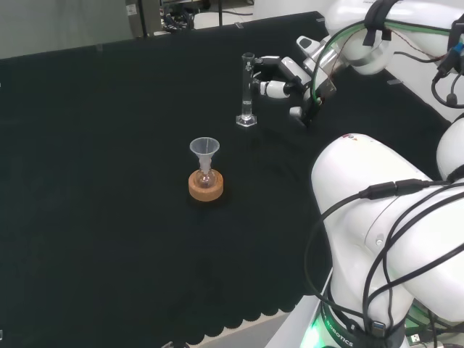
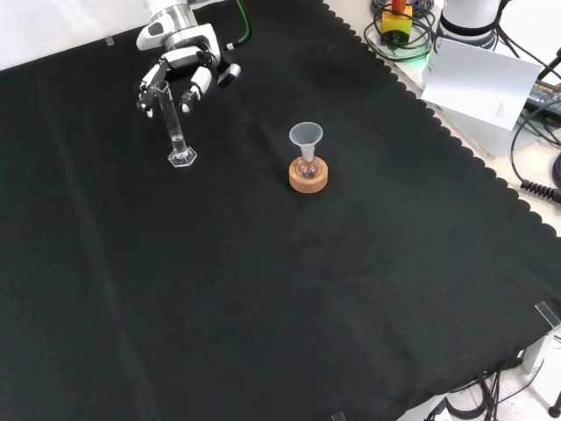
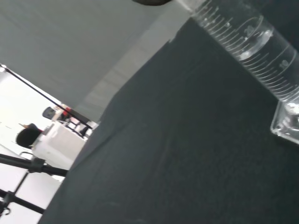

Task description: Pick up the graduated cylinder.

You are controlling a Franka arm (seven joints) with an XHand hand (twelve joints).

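Note:
The clear graduated cylinder (image 1: 247,90) stands upright on its hexagonal foot on the black cloth, far back in the head view. My hand (image 1: 285,69) hovers just to its right there, level with its upper half. In the front view the hand (image 2: 184,58) comes down from the top and its loosely bent fingers (image 2: 190,95) flank the cylinder (image 2: 173,128) near its rim, without closing round it. The cylinder's foot rests on the cloth. The wrist view has the cylinder's graduated wall (image 3: 252,37) close by, with its foot on the cloth.
A small flask with a clear funnel (image 1: 204,148) in its neck sits on a cork ring (image 1: 206,187) nearer the cloth's middle, to the right of the cylinder in the front view (image 2: 308,178). The arm's white links (image 1: 384,217) stand at the head view's right.

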